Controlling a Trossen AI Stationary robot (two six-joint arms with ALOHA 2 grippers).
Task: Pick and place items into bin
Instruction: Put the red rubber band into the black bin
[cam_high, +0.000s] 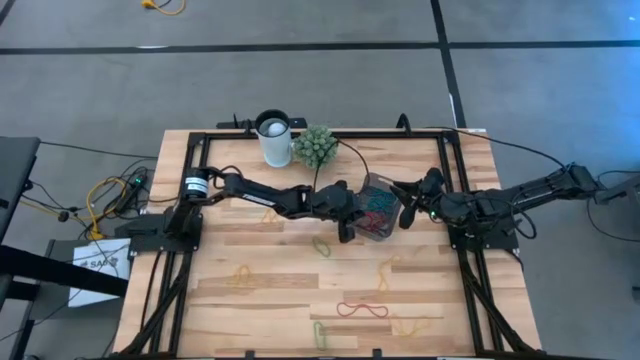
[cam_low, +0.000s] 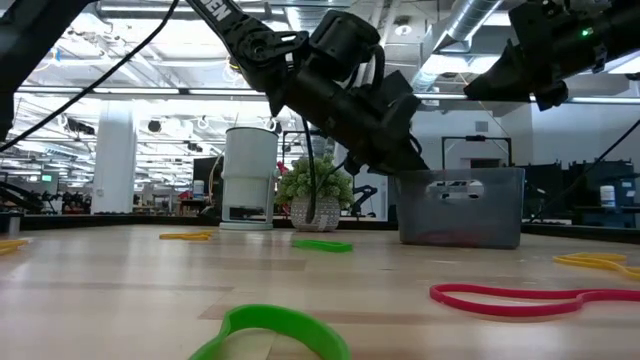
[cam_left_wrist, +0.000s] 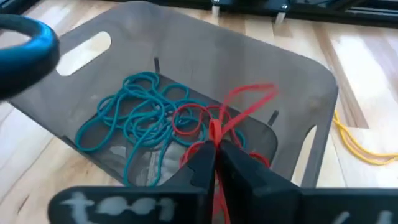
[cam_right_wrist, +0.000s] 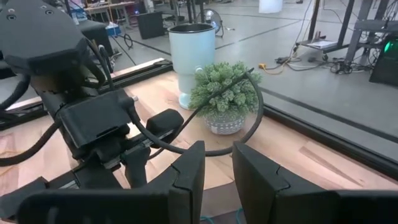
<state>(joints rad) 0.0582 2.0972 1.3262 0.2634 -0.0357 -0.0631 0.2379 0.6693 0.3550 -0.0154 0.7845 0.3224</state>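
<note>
**Left claw holds a red band over the bin**

The wooden table is made of long pale planks with a black metal frame along its edges. The two dark arms reach in from each side and meet near the middle.

The bin is a small see-through grey plastic box with round corners. It sits on the table near the middle, between the two claws. Inside it lies a tangle of thin blue-green bands and some red ones, all loopy and wiggly.

The left gripper hangs just over the bin's edge. Its fingers are pinched tight on a thin red rubber band, which stretches into the bin.

The right gripper is just beside the bin on the other side, with a gap between its fingers and nothing in them.

A white cup and a spiky green plant ball stand behind the bin.

More loose bands lie on the wood: a red one, a green one and yellow ones.
</note>
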